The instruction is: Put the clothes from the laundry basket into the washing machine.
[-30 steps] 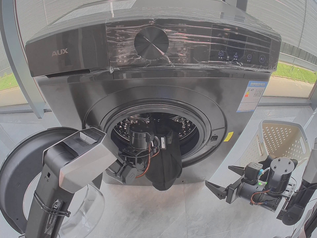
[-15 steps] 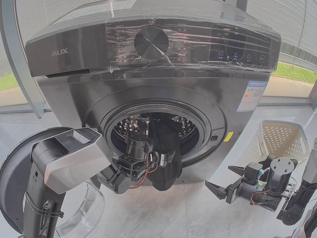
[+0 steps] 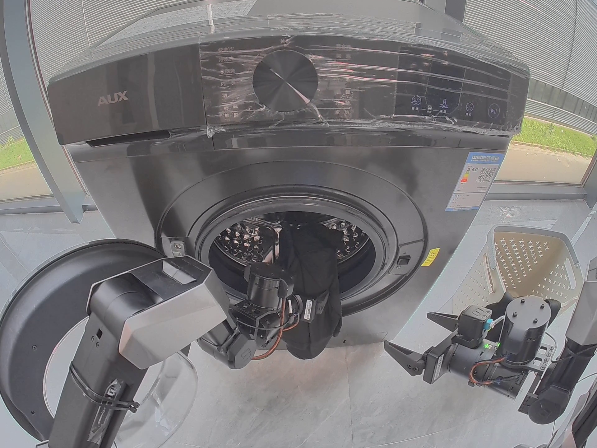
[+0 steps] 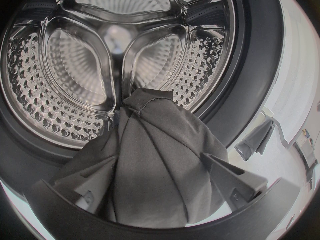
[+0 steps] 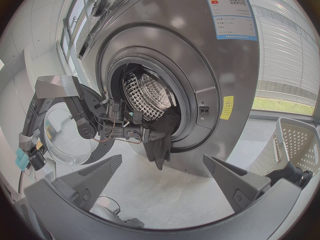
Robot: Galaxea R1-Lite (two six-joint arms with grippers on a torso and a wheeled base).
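Observation:
A dark garment (image 3: 311, 269) hangs over the front rim of the washing machine (image 3: 286, 157), half in the drum (image 4: 100, 50) and half dangling toward the floor. My left gripper (image 3: 320, 309) is low at the opening, pressed against the cloth. Its fingers are spread wide, and the garment (image 4: 156, 157) bulges between them and covers part of one finger. My right gripper (image 3: 410, 331) hovers open and holding nothing above the floor at the right, in front of the white laundry basket (image 3: 535, 262).
The round machine door (image 3: 37, 318) stands swung open at the left, close behind my left arm. Pale floor tiles (image 3: 348, 399) lie bare in front of the machine. The basket (image 5: 296, 140) stands beside the machine's right corner.
My left gripper has pulled back out of the drum opening and dropped lower against the hanging garment. The garment and my right arm have barely moved.

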